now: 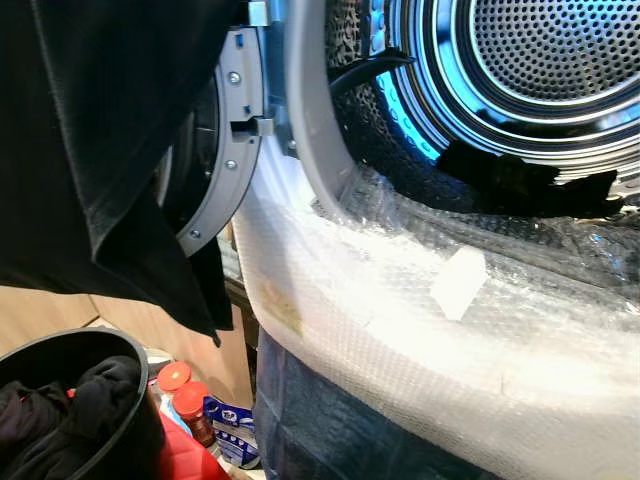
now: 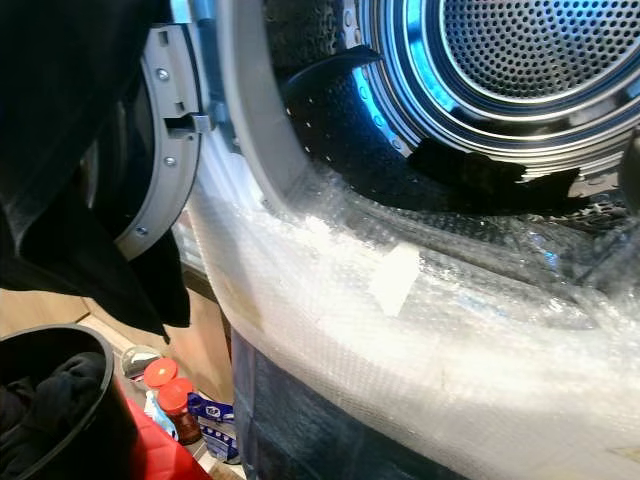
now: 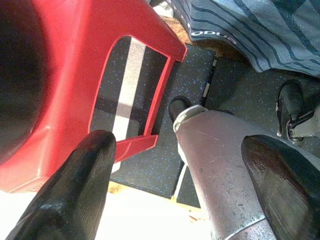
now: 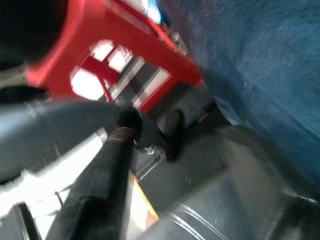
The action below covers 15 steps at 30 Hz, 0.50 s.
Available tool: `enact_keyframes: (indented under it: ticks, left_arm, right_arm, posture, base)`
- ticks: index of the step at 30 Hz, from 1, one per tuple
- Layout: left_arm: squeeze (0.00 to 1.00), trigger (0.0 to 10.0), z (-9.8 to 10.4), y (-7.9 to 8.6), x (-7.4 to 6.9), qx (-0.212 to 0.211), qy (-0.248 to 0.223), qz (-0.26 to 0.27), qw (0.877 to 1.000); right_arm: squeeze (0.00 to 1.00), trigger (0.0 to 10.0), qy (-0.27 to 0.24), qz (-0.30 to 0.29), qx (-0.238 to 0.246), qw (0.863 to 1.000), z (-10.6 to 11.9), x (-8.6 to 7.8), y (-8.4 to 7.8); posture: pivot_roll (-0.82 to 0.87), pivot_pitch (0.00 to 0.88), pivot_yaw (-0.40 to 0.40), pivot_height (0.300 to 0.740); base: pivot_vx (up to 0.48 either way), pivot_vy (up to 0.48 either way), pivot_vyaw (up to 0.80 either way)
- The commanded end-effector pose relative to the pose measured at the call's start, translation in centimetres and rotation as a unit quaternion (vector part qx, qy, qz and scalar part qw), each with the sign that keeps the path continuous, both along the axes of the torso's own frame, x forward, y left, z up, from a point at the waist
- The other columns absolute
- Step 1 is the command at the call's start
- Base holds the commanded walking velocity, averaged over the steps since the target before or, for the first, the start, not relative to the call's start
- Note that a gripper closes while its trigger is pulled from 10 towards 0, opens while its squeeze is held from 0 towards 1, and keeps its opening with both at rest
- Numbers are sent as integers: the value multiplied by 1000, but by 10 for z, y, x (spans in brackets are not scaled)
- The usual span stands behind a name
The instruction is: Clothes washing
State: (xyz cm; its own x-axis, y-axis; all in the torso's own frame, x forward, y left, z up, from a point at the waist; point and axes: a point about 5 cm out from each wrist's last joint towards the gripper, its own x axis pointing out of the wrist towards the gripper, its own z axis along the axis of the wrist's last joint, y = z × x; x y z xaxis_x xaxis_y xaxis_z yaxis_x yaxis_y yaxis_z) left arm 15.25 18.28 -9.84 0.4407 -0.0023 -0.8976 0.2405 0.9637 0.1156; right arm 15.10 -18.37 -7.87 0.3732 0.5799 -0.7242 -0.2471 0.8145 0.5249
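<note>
A black garment (image 1: 110, 150) hangs limp and creased beside the open washer drum (image 1: 520, 70), above a black basket (image 1: 70, 410) of dark clothes. The left gripper (image 3: 185, 190) stands wide and empty over a red stool (image 3: 75, 60). The right gripper's (image 4: 115, 170) view is blurred; I cannot tell its state. No label reads clearly.

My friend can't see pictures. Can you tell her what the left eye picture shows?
An open washing machine drum glows blue inside, with dark clothes lying at its bottom. Bubble wrap covers the machine's front, a black garment hangs at the left, and a black basket of dark laundry sits below.
</note>
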Motion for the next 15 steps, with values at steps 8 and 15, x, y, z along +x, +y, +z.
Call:
enact_keyframes:
  ticks: [8,15]
  left_arm:
    - [0,10000,-6,-6,-15,-5,31,-4,999]
    - [0,10000,-7,-6,-15,-5,32,-4,999]
  right_arm:
    - [0,10000,17,-105,-114,988,-12,2,-4]
    - [0,10000,56,-124,-215,967,-21,-8,-8]
  posture:
    - [-67,7,-9,740]
    - [-53,6,-10,740]
  base:
    - [0,0,0]
    - [0,0,0]
